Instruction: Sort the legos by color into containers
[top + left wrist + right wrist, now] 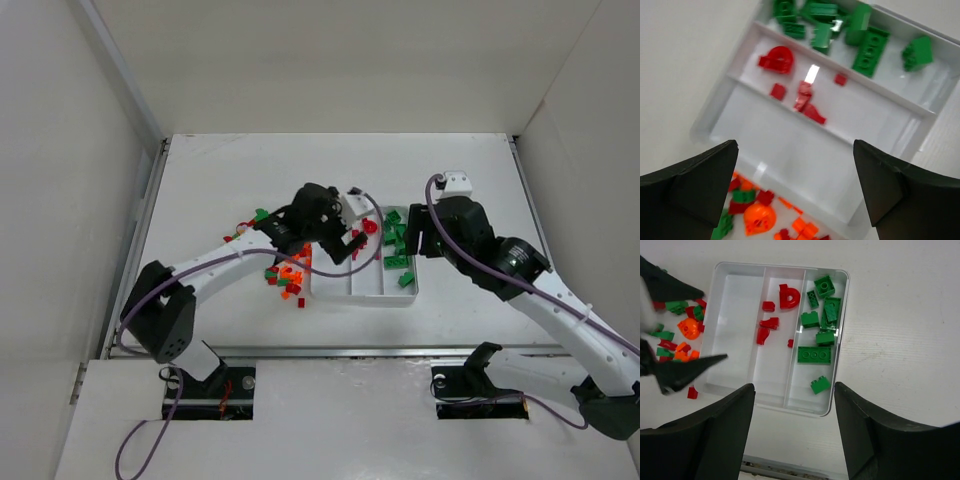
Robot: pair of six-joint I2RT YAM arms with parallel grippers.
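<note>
The white tray [362, 298] [722, 95] [842, 340] has three containers side by side. Green legos [397, 245] [867, 47] [814, 354] lie in the right one and red legos [370, 227] [777, 59] [788, 296] in the middle one. The left one holds no bricks. A loose pile of red, green and orange legos [285, 275] [759, 218] [682, 330] lies on the table left of the tray. My left gripper [350, 243] [795, 185] [715, 325] hangs open and empty over the tray's left side. My right gripper [412, 235] [794, 430] is open and empty above the tray's right end.
The white table [230, 180] is walled in by white panels on three sides. A few stray bricks [250, 222] lie further left of the pile. A metal rail [330, 350] runs along the near edge.
</note>
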